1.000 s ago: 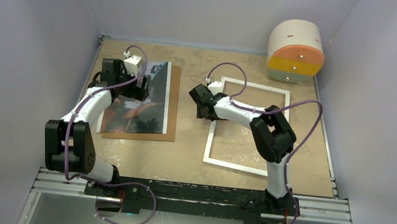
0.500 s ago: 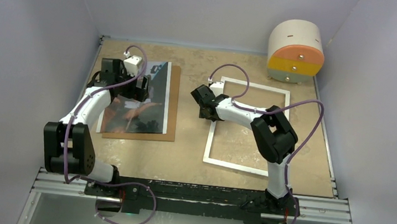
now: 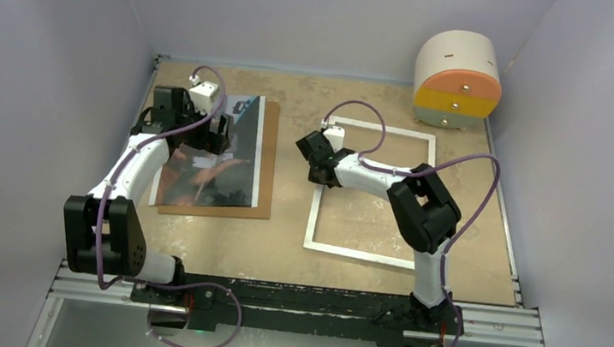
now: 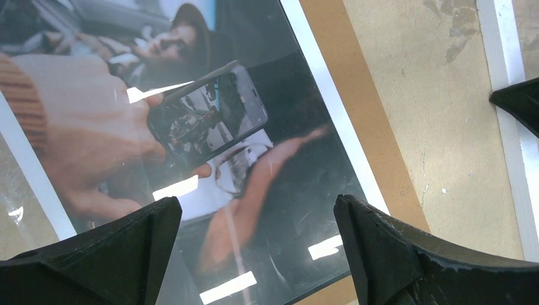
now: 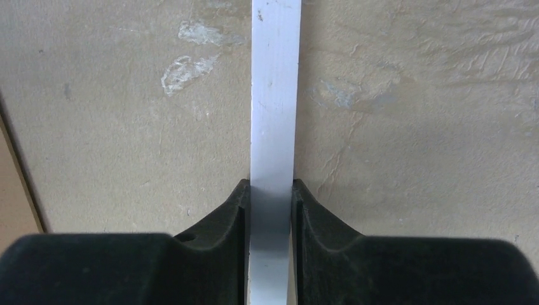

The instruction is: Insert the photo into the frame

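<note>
- On the right side of the table [image 3: 288, 223], your right gripper [image 5: 271, 187] has its two fingers squeezed onto the frame [image 5: 274, 95]. It holds the thin white bar on the frame's left side, with one finger on each side of the bar.
- The frame lies flat on the table. You can see the table top through its middle.
- On the left side, your left gripper [image 4: 257, 210] is wide open and has nothing in it. It hangs over the photo [image 4: 210, 127]. Its fingers do not touch the paper.
- The photo lies flat and face up on a brown board [image 4: 356, 95]. The board sticks out past the photo's right edge and near edge.
- The photo is shiny with a white edge. It shows a hand holding a phone.
- The photo and the frame are apart, with a bare strip of table between them.
- A small round-topped chest [image 3: 458, 77] with orange, yellow and green drawers sits in the far right corner.
</note>
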